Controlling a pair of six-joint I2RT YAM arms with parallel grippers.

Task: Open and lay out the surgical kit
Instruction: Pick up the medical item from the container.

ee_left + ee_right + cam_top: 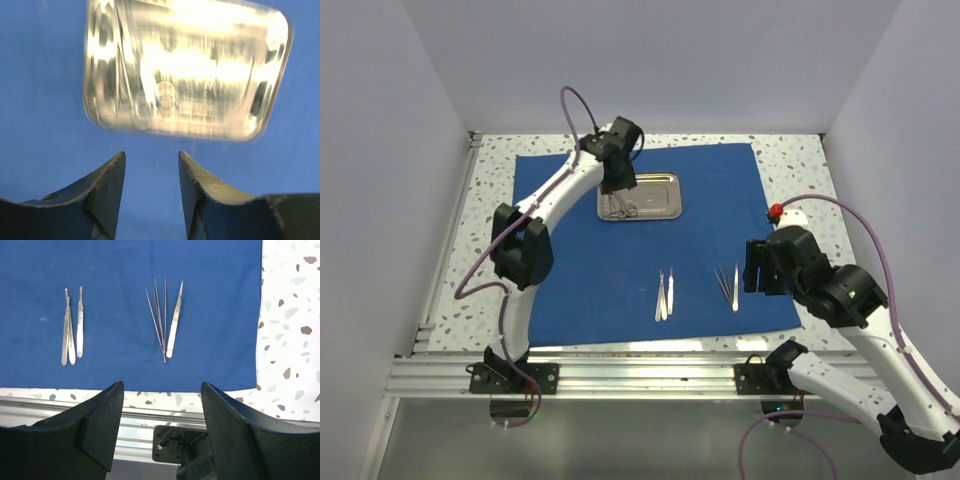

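Left gripper point(150, 159) spread; steel tray point(225, 75) just ahead of its tips, far side. Right gripper point(162, 387) spread; tweezers point(165, 322) just left.

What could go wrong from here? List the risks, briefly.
1. The ring-handled tools lie at the left end of the tray; the open left gripper might strike the rim or shove the tray.
2. The tray glares and blurs in the left wrist view, so a grasp could miss.
3. The tweezers and flat tools lie bunched; setting another piece down could knock them.
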